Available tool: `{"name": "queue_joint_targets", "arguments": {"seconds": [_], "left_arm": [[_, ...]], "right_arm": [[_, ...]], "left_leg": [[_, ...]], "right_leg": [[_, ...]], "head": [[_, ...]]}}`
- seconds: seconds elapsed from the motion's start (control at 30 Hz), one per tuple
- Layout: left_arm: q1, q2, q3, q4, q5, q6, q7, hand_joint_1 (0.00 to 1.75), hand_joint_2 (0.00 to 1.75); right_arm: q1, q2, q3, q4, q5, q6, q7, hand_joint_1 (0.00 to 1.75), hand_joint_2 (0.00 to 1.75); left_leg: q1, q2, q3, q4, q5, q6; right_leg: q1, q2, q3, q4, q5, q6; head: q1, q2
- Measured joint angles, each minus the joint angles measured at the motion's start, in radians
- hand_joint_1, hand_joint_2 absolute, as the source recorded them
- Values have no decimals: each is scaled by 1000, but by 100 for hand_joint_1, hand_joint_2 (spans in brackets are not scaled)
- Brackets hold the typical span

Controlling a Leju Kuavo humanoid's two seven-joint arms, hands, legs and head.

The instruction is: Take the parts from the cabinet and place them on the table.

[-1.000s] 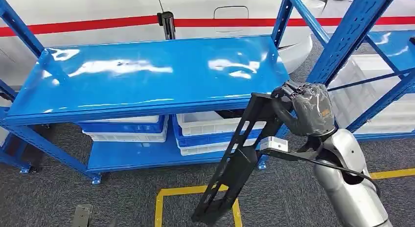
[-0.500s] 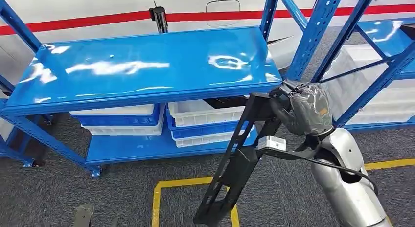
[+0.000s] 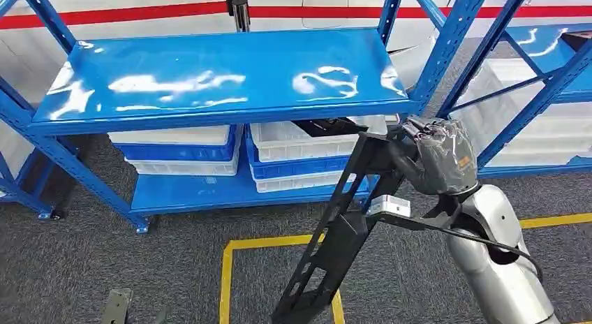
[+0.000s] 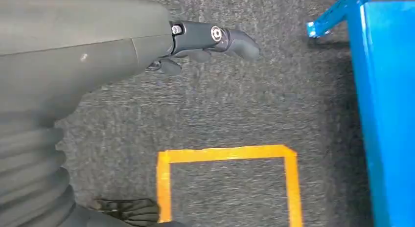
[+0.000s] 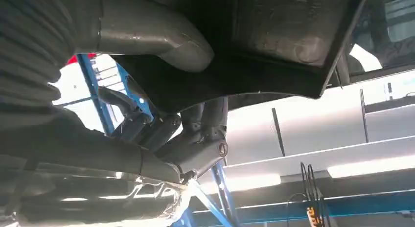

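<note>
Across the upper half of the head view stands a blue shelf rack, its glossy top board bare and shining with reflections. Beneath that board, on the lower shelf, sit stacked white and blue bins at the left and a second stack at the centre, with something dark lying in the top bin of that second stack. A second blue rack fills the upper right of the frame, with pale bins behind its slanted braces. Behind both racks runs a white wall with a red stripe along the top edge. Grey carpet covers the floor, and a yellow tape square is marked out at the lower centre.

From the right centre down toward the bottom centre slants the long black bracket, pierced with slots, a small white block fixed at its middle. Its upper end is gripped by the right hand, wrapped in clear film, at the right centre of the frame in front of the rack; the silver forearm rises from the lower right corner.

Over the carpet in the left wrist view, the left hand holds nothing, its dark fingers stretched out straight, near the yellow tape and the rack's blue edge.
</note>
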Motion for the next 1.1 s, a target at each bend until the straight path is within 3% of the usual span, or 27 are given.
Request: {"name": "queue_joint_targets", "arguments": {"seconds": [0.03, 0.07, 0.1, 0.17, 0.2, 0.23, 0.27, 0.33, 0.37, 0.4, 0.43, 0.47, 0.53, 0.6, 0.67, 0.7, 0.73, 0.77, 0.8, 0.87, 0.9, 0.93, 0.97, 1.0, 1.03, 1.07, 1.1], "left_arm": [[0, 0, 0, 0, 2, 0, 0, 0, 175], [0, 0, 0, 0, 3, 0, 0, 0, 175], [0, 0, 0, 0, 3, 0, -1, 0, 175], [1, 0, 0, 0, 3, 1, -1, 0, 175], [5, 1, 0, 0, 3, 2, -1, 0, 175], [9, 2, 0, 0, 4, 2, -1, 0, 175], [12, 0, 0, 1, 4, 2, -1, 0, 175], [12, 1, 0, 1, 4, 2, -1, 0, 175], [12, 1, 0, 1, 4, 2, -1, 0, 175], [13, 1, 0, 1, 4, 2, -1, 0, 175], [13, 1, 0, 1, 4, 2, -1, 0, 175], [13, 1, 0, 1, 4, 2, -1, 0, 175], [11, 1, 0, 1, 4, 2, -2, 0, 175], [7, 1, 0, 1, 3, 0, -3, 0, 175], [7, 1, 0, 1, 2, 0, -5, 0, 175], [9, 1, 0, 1, 0, 0, -5, 0, 175], [10, 1, 0, 1, -1, 0, -5, 0, 175], [9, 0, 0, 1, -2, 0, -5, 0, 175], [8, 0, 0, 1, -3, 0, -6, 0, 175], [9, 2, 2, 1, 1, -1, -5, 0, 175], [9, 2, 6, 1, 4, -1, -5, 0, 175], [10, 2, 10, 1, 5, -1, -5, 0, 175], [11, 2, 14, 1, 5, -3, -6, 0, 175], [11, 1, 16, 1, 5, -3, -6, 0, 175], [11, 1, 17, 1, 5, -3, -6, 0, 175], [11, 1, 18, 1, 5, -3, -6, 0, 175], [11, 1, 20, 1, 5, -3, -6, 0, 175]], "right_arm": [[-4, 0, 0, 0, 4, 1, 0, 175, 175], [-10, 1, 0, 0, 8, 2, 0, 175, 175], [-17, 3, 1, 0, 13, 4, 0, 175, 175], [-20, 5, 2, 2, 16, 8, 6, 175, 175], [-21, 6, 3, 3, 17, 10, 7, 175, 175], [-25, 9, 5, 5, 17, 12, 7, 175, 175], [-27, 13, 7, 5, 18, 15, 8, 175, 175], [-29, 17, 9, 5, 18, 15, 9, 175, 175], [-28, 18, 9, 5, 18, 15, 10, 175, 175], [-28, 19, 10, 6, 18, 15, 10, 175, 175], [-28, 21, 11, 7, 18, 15, 10, 175, 175], [-28, 22, 11, 8, 19, 16, 10, 175, 175], [-28, 22, 11, 8, 19, 16, 10, 175, 175], [-30, 22, 10, 8, 19, 16, 10, 175, 175], [-31, 23, 10, 8, 20, 16, 10, 175, 175], [-26, 23, 9, 7, 20, 16, 10, 175, 175], [-19, 21, 8, 8, 20, 16, 10, 175, 175], [-15, 20, 7, 7, 20, 16, 10, 175, 175], [-14, 19, 6, 7, 21, 16, 11, 175, 175], [-9, 19, 5, 7, 22, 16, 11, 175, 175], [-8, 19, 5, 7, 24, 18, 11, 175, 175], [-8, 21, 7, 7, 28, 21, 11, 175, 175], [-11, 23, 10, 8, 32, 24, 11, 175, 175], [-14, 25, 11, 8, 34, 29, 11, 175, 175], [-18, 27, 13, 8, 34, 30, 11, 175, 175], [-26, 30, 13, 8, 35, 31, 11, 175, 175], [-34, 31, 14, 8, 35, 31, 11, 175, 175]], "left_leg": [[0, 0, -11, 3, 10, -5], [-5, -1, -21, 7, 17, -10], [-9, 0, -30, 13, 28, -15], [-7, 0, -35, 9, 48, -22], [-6, -3, -40, 9, 57, -29], [1, -6, -50, 17, 43, -34], [3, -9, -62, 50, -21, -43], [13, -12, -93, 185, -152, -60], [17, -12, -107, 261, -189, -67], [21, -12, -112, 318, -199, -73], [26, -12, -102, 339, -182, -76], [32, -11, -71, 319, -150, -80], [40, -11, 48, 175, -100, -84], [37, -18, 146, 35, -134, -80], [29, -21, 141, 24, -139, -71], [23, -21, 136, 25, -132, -60], [24, -16, 125, 11, -117, -41], [24, -11, 117, 7, -99, -24], [21, -10, 100, 8, -88, -11], [14, -8, 72, 9, -65, -1], [11, -7, 57, 10, -52, 1], [7, -6, 41, 10, -40, 1], [3, -6, 25, 10, -27, 1], [-1, -6, 11, 10, -15, 1], [-3, -6, -3, 11, -3, -1], [-4, -6, -12, 11, 8, -4], [-11, -7, -20, 13, 16, -9]], "right_leg": [[-1, 0, 71, -92, 6, 0], [2, 0, 145, -183, -15, -8], [11, 2, 177, -259, -38, -17], [13, 2, 151, -246, -28, -25], [3, 1, 142, -247, -21, -38], [-12, -4, 136, -247, -9, -48], [-10, -4, 132, -247, 5, -64], [-8, -5, 105, -245, 30, -68], [-8, -5, 91, -243, 40, -67], [-8, -5, 77, -241, 49, -64], [-9, -5, 62, -238, 58, -60], [-11, -6, 47, -233, 65, -55], [-16, -5, 21, -222, 80, -45], [-10, -5, 6, -213, 90, -31], [-11, -6, 1, -218, 110, -8], [-12, -5, -1, -225, 122, 3], [-7, -5, -7, -226, 124, 10], [-12, -4, -25, -206, 93, 3], [-10, -4, -47, -161, 38, -10], [-10, -4, -83, -9, -67, -25], [-9, -3, -96, 60, -86, -20], [-7, -3, -92, 100, -79, -9], [-6, -3, -68, 94, -53, 2], [-5, -3, -28, 51, -20, 11], [-2, -3, 26, -17, 1, 13], [0, -3, 95, -111, -1, 3], [9, -4, 176, -209, -22, -9]], "head": [[0, 0], [1, 0], [0, 0], [-7, 0], [-6, 0], [-6, 0], [-10, 0], [-15, 0], [-14, 0], [-14, 0], [-15, 0], [-15, 0], [-16, 0], [-16, 0], [-16, 0], [-15, 0], [-13, 0], [-15, 0], [-6, 0], [-5, 0], [-3, 0], [-1, 0], [0, 0], [0, 0], [-1, 0], [0, 0], [-1, 0]]}}
